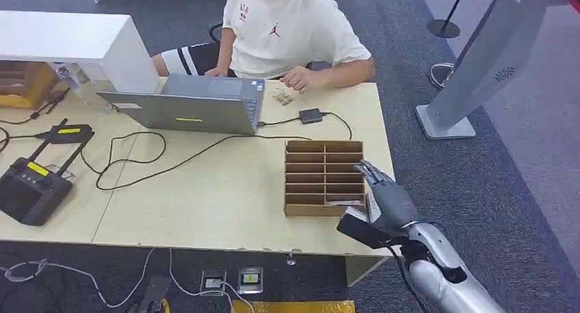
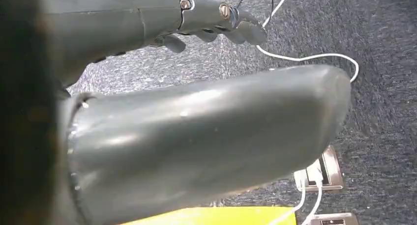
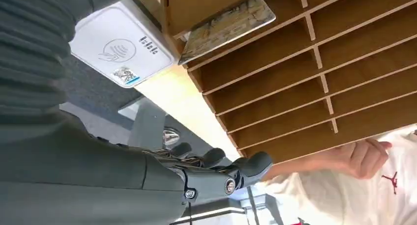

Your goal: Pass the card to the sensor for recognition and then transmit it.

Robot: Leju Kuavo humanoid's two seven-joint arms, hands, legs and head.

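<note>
A patterned card (image 1: 344, 202) (image 3: 228, 23) lies in the nearest slot of a brown wooden slotted box (image 1: 324, 156) (image 3: 305, 87) on the table's right part. A white card sensor (image 3: 120, 50) sits on the table beside that end of the box. My right hand (image 1: 388, 197) (image 3: 147, 181) hovers at the box's right edge, above the near slots, fingers stretched out and holding nothing. It is apart from the card. My left hand (image 2: 128, 23) hangs over the carpet with its fingers (image 2: 231, 23) loosely extended, empty.
A person in a white T-shirt (image 1: 287, 33) sits at the far side, one hand (image 1: 301, 78) resting on the table. A laptop (image 1: 198, 108), a small black device (image 1: 310, 115), cables (image 1: 137, 162) and a black controller (image 1: 31, 186) lie to the left. The table edge (image 1: 386, 156) is just right of the box.
</note>
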